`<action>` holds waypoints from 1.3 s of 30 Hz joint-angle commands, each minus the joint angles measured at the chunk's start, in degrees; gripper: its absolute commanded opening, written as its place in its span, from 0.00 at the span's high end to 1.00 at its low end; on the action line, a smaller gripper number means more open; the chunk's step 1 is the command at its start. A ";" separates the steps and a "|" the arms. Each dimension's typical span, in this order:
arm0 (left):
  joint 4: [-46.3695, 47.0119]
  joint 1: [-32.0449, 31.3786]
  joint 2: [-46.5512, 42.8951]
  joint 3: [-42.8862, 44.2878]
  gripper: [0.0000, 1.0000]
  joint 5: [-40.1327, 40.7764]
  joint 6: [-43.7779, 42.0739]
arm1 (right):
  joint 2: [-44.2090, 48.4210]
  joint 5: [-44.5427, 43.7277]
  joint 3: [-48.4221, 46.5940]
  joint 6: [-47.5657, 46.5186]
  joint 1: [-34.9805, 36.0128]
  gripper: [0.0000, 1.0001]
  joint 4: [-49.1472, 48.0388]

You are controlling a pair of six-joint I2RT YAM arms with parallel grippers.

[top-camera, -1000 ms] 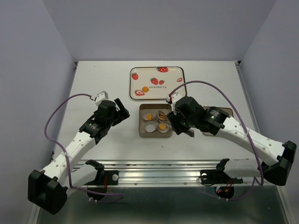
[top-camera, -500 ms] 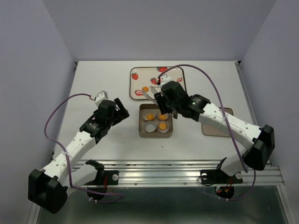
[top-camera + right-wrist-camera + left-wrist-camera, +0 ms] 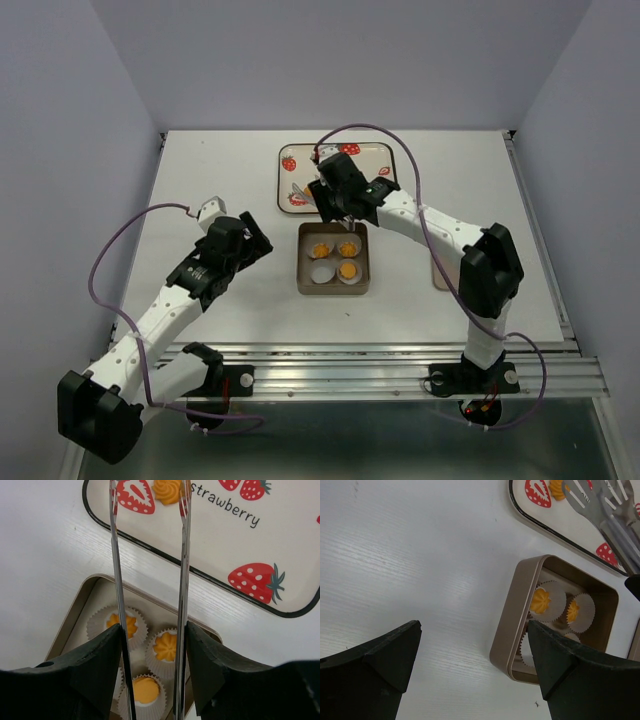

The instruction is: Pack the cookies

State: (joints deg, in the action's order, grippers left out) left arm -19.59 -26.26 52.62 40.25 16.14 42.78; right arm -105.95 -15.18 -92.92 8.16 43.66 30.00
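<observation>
A gold box (image 3: 303,262) holds paper cups. Three of them each hold an orange-yellow cookie (image 3: 166,646); the near-left cup (image 3: 321,272) is empty. A fourth cookie (image 3: 167,490) lies on the strawberry tray (image 3: 225,540), next to a printed strawberry. My right gripper (image 3: 152,630) holds metal tongs (image 3: 184,580). The tong arms stand spread, their tips on either side of the tray cookie. In the top view the right gripper (image 3: 335,195) is over the tray's near-left part. My left gripper (image 3: 475,630) is open and empty, just left of the box (image 3: 520,610).
The strawberry tray (image 3: 372,162) sits behind the box. A tan flat piece (image 3: 438,274) shows under my right arm, right of the box. Walls close in the table on three sides.
My right arm has swung from the box's right side back and left to the tray, carrying the tongs over the tray cookie. The left arm has barely moved.
</observation>
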 commanded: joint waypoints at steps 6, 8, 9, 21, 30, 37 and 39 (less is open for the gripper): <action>-1.15 -0.19 -0.41 2.46 0.01 2.67 0.37 | -7.95 -2.30 -8.93 -2.45 -1.03 0.39 -1.09; -1.23 -0.19 -0.33 2.38 0.01 3.02 0.37 | -9.45 -3.53 -9.64 -2.45 -1.03 0.39 -0.56; -1.15 -0.11 -0.41 2.29 0.01 3.02 0.37 | -9.88 -3.89 -9.64 -2.36 -1.03 0.39 -0.56; -1.24 -0.19 0.47 2.47 0.01 3.99 0.28 | -14.72 -5.12 -12.28 -2.63 -1.03 0.42 1.11; -1.24 -0.19 0.47 2.55 0.01 3.99 0.37 | -12.88 -5.12 -11.67 -1.31 -1.03 0.51 1.91; -1.15 -0.11 0.11 2.55 0.01 3.90 0.46 | -10.51 -6.09 -11.40 -1.39 -1.03 0.57 1.21; -1.24 -0.19 -0.24 2.55 0.01 3.81 0.55 | -9.19 -6.18 -11.49 -1.57 -1.03 0.57 0.33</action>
State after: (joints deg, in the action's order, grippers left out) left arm -20.86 -26.26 53.41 40.25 18.50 42.96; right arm -120.64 -19.31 -102.32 6.42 43.07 32.56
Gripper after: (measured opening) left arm 0.989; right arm 0.450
